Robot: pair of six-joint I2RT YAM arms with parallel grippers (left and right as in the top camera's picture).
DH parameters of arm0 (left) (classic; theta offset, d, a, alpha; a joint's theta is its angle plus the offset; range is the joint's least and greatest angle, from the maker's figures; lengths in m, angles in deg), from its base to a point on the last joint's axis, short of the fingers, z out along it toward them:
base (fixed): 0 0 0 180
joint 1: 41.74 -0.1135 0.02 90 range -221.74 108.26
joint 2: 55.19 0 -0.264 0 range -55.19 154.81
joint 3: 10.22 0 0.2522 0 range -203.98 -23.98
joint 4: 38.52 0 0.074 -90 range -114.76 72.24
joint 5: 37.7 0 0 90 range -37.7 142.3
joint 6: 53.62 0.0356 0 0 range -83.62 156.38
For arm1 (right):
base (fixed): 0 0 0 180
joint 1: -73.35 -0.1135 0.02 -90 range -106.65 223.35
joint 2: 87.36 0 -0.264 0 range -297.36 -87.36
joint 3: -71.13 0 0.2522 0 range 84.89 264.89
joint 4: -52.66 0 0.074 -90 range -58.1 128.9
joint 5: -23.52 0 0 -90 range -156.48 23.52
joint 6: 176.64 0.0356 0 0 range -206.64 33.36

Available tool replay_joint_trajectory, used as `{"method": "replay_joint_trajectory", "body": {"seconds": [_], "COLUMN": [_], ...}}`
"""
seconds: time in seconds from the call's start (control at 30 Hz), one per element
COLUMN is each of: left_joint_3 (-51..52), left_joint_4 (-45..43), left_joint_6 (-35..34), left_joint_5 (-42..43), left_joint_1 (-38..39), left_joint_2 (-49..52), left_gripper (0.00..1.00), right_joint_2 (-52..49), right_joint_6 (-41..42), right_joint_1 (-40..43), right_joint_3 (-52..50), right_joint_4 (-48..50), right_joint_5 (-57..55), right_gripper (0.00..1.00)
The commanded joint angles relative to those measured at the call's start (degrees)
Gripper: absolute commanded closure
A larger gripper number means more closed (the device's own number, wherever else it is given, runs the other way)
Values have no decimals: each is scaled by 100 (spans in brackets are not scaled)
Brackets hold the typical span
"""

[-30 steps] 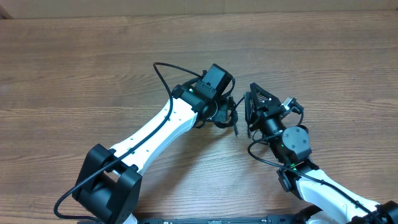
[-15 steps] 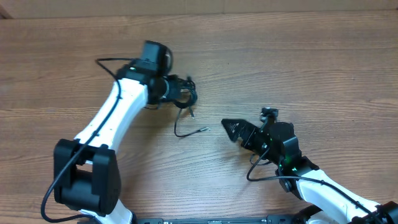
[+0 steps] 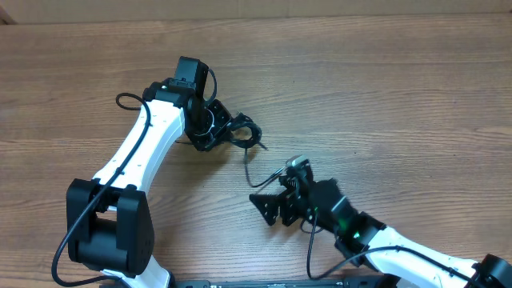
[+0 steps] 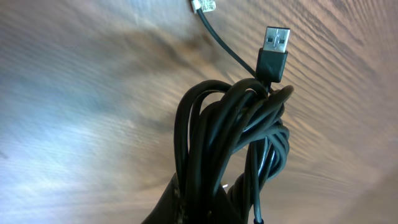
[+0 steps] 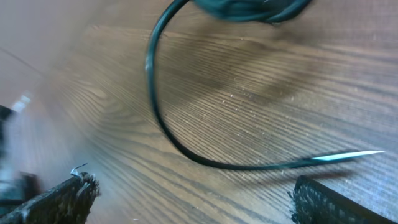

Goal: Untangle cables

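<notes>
Nearest: right gripper [image 3: 266,210], jaws wide apart, gripping nothing, low over the wood-grain tabletop [image 3: 384,88]. Just ahead of it: one loose strand [image 5: 186,152] of thin black cord, curving across the wood and running up into the bundle. Farther out, left of the tabletop's middle: left gripper [image 3: 224,130], jaws clamped tight on the cables [image 4: 236,143], a looped black bundle. Protruding beside the bundle's top: a USB plug [image 4: 273,53], metal end outward.
</notes>
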Motion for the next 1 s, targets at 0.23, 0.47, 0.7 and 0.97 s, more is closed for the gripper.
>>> {"method": "replay_joint_trajectory", "body": {"seconds": [0.23,0.47,0.7,0.97], "left_joint_3": [13,13,11,13], "left_joint_4": [455,675,494,446], "left_joint_6": [-951,-1123,-1672,-1331], "left_joint_5": [828,688,852,892], "left_joint_1": [166,476,334,-31], "left_joint_2": [33,33,33,33], "left_gripper": [96,96,96,96], "right_joint_2": [37,37,37,50], "right_joint_6": [-901,-920,-901,-649], "right_joint_1": [-533,-535,-533,-533], "right_joint_3": [162,162,162,186], "right_joint_4": [61,-11,-153,-116], "right_joint_5": [-1460,-1263,-1108,-1104], "right_gripper": [42,57,71,94]}}
